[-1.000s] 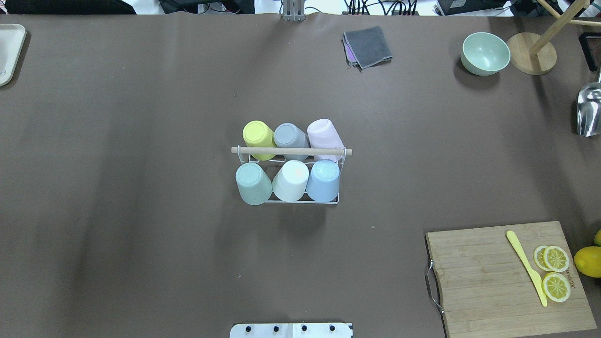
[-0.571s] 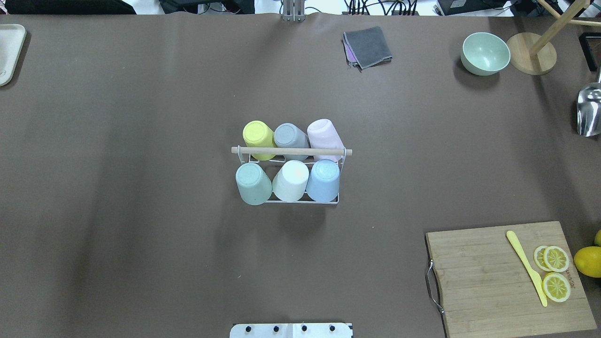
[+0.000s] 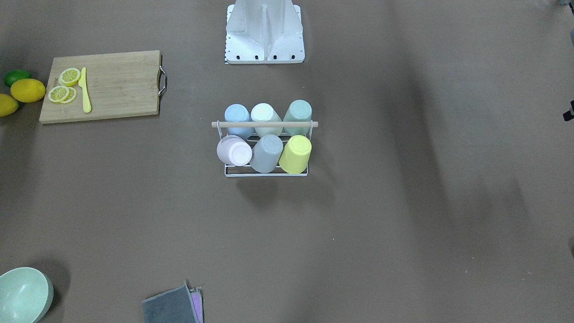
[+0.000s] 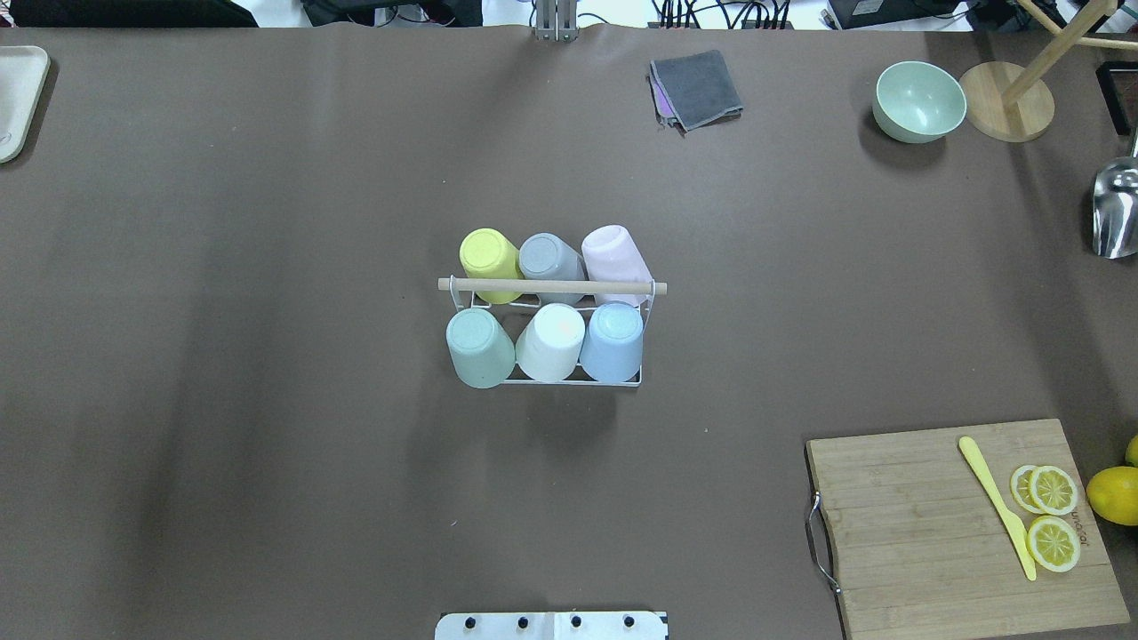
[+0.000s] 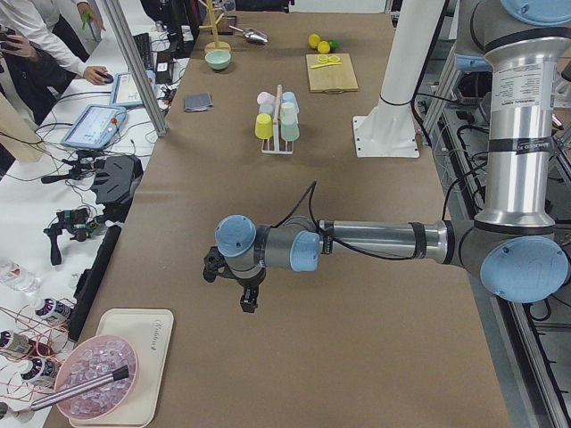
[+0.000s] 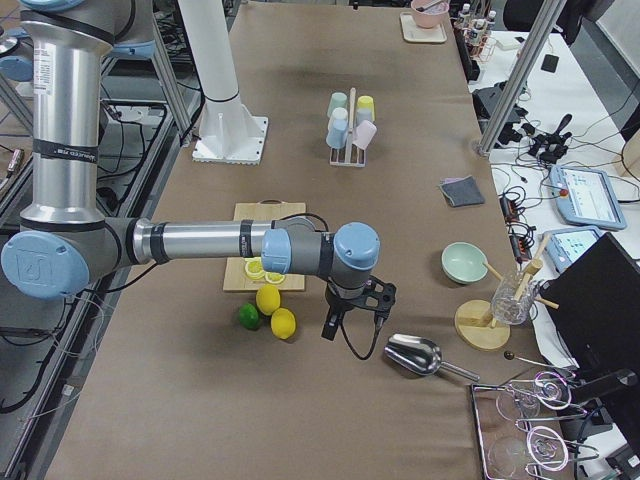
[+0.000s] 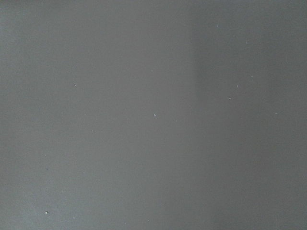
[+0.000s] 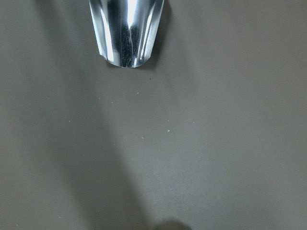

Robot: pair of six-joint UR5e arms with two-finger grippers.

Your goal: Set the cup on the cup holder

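The cup holder [image 4: 551,286], a white wire rack with a wooden rod handle, stands at the table's middle; it also shows in the front view [image 3: 264,124]. Six cups sit upside down on its prongs: yellow [image 4: 487,253], grey [image 4: 549,258], pink [image 4: 613,252], green [image 4: 478,347], white [image 4: 551,342] and blue [image 4: 613,340]. My left gripper [image 5: 248,299] hangs high over bare table far to the left, seen only from the side. My right gripper [image 6: 330,328] hangs far to the right by a metal scoop [image 6: 412,354]. Both are open.
A cutting board [image 4: 960,524] with lemon slices and a yellow knife lies at the near right, lemons [image 4: 1113,493] beside it. A green bowl [image 4: 918,100], a wooden stand [image 4: 1009,102] and a grey cloth [image 4: 696,87] lie at the far side. A tray [image 4: 16,98] lies far left.
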